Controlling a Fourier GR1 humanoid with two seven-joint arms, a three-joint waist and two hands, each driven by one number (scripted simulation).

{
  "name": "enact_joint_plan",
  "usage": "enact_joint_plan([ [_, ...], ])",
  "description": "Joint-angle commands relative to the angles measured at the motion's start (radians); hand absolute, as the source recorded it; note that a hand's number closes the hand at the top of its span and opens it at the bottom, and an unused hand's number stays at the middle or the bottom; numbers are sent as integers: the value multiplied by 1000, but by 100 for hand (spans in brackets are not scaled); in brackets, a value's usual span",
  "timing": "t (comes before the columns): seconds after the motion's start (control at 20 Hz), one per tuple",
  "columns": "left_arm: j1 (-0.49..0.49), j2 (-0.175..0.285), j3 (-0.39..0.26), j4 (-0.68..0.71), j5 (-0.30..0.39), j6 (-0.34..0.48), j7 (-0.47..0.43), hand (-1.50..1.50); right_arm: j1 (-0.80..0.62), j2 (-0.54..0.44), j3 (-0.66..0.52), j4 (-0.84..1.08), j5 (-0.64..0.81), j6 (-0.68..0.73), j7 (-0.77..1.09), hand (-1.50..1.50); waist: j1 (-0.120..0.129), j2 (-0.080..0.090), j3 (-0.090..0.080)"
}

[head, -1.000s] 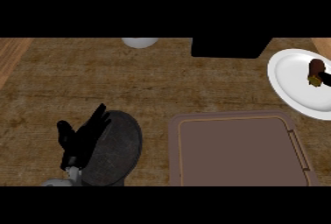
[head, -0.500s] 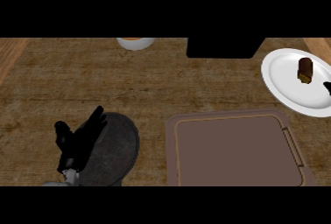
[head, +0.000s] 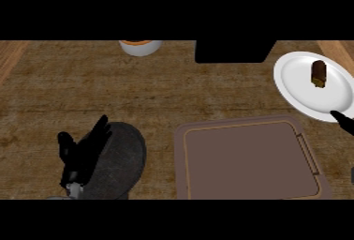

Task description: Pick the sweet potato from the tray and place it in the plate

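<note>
nearest, the left hand (head: pixel 81 152) rests released, fingers straight, over a dark grey round dish (head: pixel 126 161). beside it lies the brown rectangular tray (head: pixel 249 164). at the right edge a sliver of the right hand (head: pixel 341 117) meets the white round plate (head: pixel 301 91); whether it is open i cannot tell. the brown sweet potato (head: pixel 318 74) lies on that plate. farthest: a white cup (head: pixel 140 47) and a black block (head: pixel 232 50).

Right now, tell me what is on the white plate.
A sweet potato lies on the plate. The right hand covers a bit of its lower right rim, so that spot cannot be seen.
</note>
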Motion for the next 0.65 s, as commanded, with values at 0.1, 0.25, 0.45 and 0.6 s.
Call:
enact_joint_plan([
  [0.1,62,5,-12,-107,-3,-4,58,0,169,131,127,-227,40,-28,88,-150,6,2,-2],
  [0.25,-5,-32,-3,32,-31,10,-8,0,267,231,220,-464,82,-40,225,-150,-4,2,-3],
  [0.45,34,-5,28,-2,-5,-33,-1,0,387,207,252,-551,92,-19,272,-150,3,4,-2],
  [0.6,34,-12,25,-53,-19,-27,27,0,395,285,331,-644,144,-108,360,-150,7,4,-2],
])
